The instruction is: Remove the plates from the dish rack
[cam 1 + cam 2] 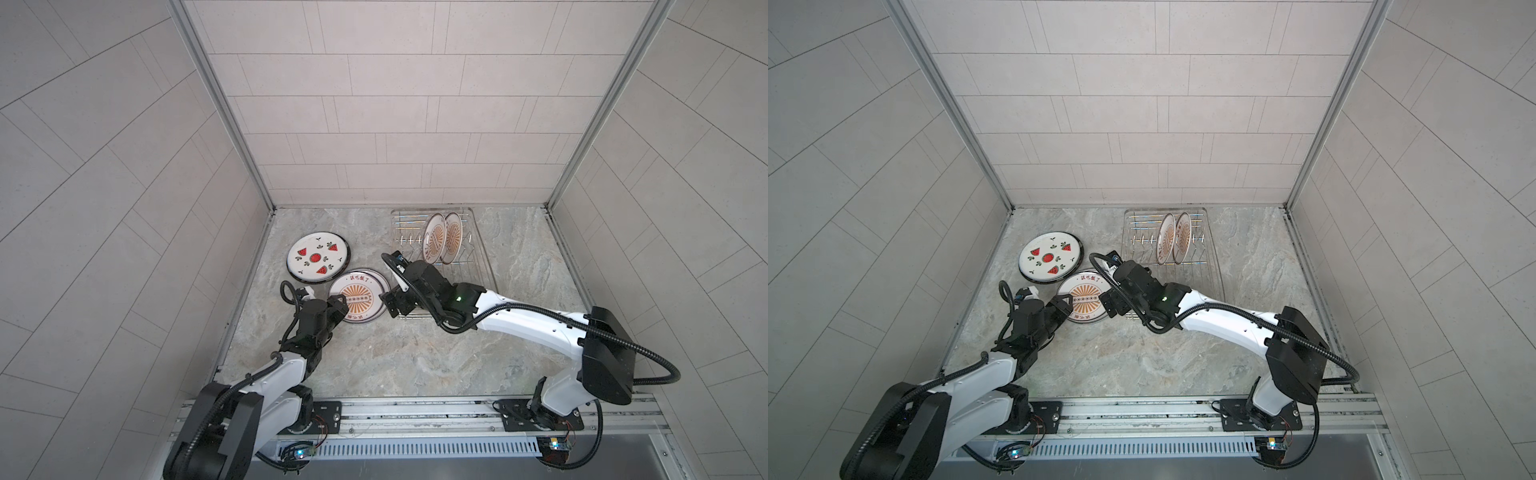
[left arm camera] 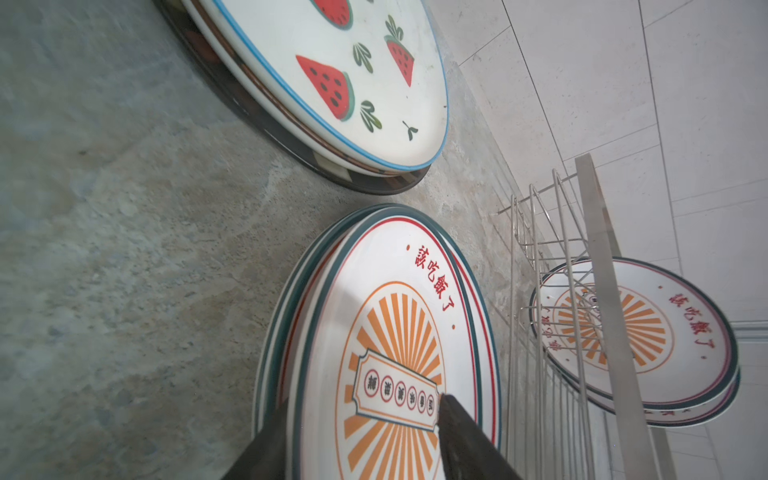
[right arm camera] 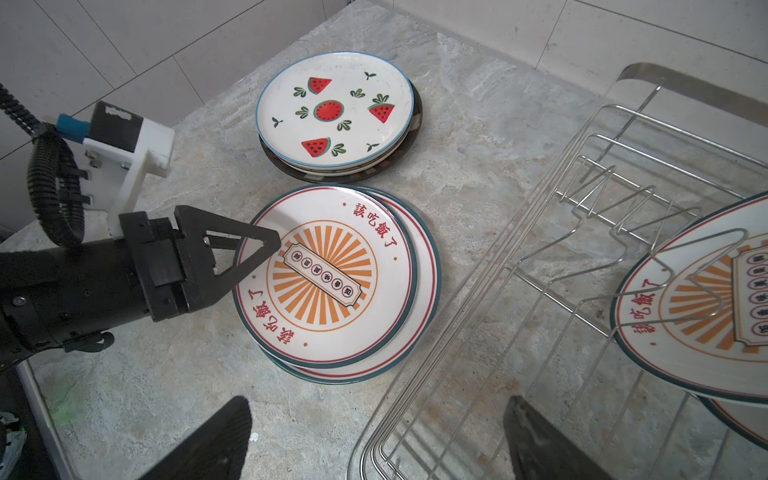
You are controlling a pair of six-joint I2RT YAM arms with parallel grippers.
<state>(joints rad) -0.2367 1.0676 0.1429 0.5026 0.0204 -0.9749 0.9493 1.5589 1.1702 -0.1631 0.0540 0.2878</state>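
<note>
- The right gripper (image 3: 379, 400) is spread wide and holds nothing. It hovers over the near left corner of the rack (image 1: 409, 226).
- Two rack plates (image 1: 434, 241) stand on edge between the prongs, touching or nearly so, toward the rack's far end, near the middle from side to side.
- From the right gripper they lie farther back and to the right, with bare wire between. The right arm is clearly the nearer one; the left arm would have to cross part of the rack.
- Their rims run from near to far and their faces are turned to the left, so the jaws probably have to close side to side across the top rim.
- The left gripper (image 1: 341, 302) sits at the near edge of the sunburst stack (image 1: 358, 297) on the table. Its fingers are parted, one above the top plate and one outside the rim, and they do not look clamped on it.
- The watermelon stack (image 1: 318, 257) lies just behind, well clear of the rack.
</note>
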